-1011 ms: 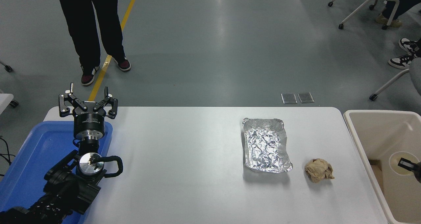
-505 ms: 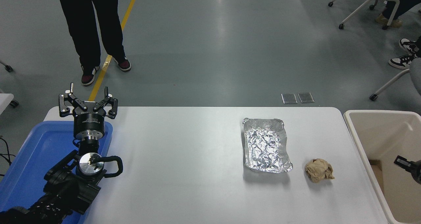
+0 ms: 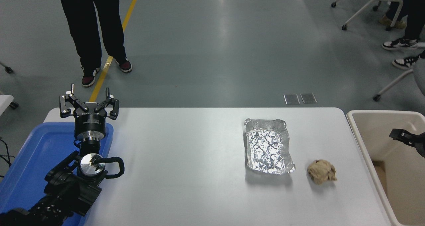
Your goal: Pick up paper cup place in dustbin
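The paper cup does not show in the head view. The dustbin (image 3: 374, 137) is a cream-beige bin standing off the table's right end, cut off by the picture's right edge. Only the tip of my right gripper (image 3: 402, 135) comes in from the right edge, above the bin's far half; how it stands cannot be made out. My left gripper (image 3: 88, 101) is open and empty, parked at the lower left, level, pointing away over the blue tray's far corner.
A blue plastic tray (image 3: 36, 153) lies at the table's left end. A silver foil tray (image 3: 269, 145) and a tan crumpled paper ball (image 3: 321, 171) lie on the table's right part. A person stands beyond the far left corner. Chairs and feet are at the top right.
My right gripper has moved up the picture, away from the bin's near part to over its far half. The cup seen under it in the bin one second ago no longer shows.
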Motion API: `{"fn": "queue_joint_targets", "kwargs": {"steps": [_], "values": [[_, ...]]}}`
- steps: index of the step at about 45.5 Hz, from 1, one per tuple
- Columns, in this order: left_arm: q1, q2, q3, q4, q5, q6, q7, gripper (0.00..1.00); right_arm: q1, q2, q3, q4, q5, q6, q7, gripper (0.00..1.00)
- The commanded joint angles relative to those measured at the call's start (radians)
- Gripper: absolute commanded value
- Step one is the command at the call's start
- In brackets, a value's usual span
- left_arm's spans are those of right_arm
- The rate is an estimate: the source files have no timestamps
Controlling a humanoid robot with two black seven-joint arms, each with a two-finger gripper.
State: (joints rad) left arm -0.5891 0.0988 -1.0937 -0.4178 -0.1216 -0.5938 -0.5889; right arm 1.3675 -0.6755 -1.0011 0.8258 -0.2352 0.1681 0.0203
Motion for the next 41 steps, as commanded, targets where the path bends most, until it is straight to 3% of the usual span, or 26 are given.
{"fn": "queue_joint_targets", "kwargs": {"steps": [1, 17, 41], "values": [[0.0, 0.001, 0.0, 0.001, 0.0, 0.0, 0.0, 0.99, 0.413, 0.014, -0.114, 0.386, -0.016, 0.119, -0.003, 1.0], [0.002, 0.001, 0.0, 0.001, -0.001, 0.0, 0.0, 0.99, 0.699, 0.145, -0.114, 0.572, -0.006, 0.355, -0.002, 1.0], [0.005, 0.002, 0.0, 0.001, -0.001, 0.0, -0.002, 0.99, 0.818, 0.43, -0.175, 0.654, 0.114, 0.453, -0.003, 1.0]]}}
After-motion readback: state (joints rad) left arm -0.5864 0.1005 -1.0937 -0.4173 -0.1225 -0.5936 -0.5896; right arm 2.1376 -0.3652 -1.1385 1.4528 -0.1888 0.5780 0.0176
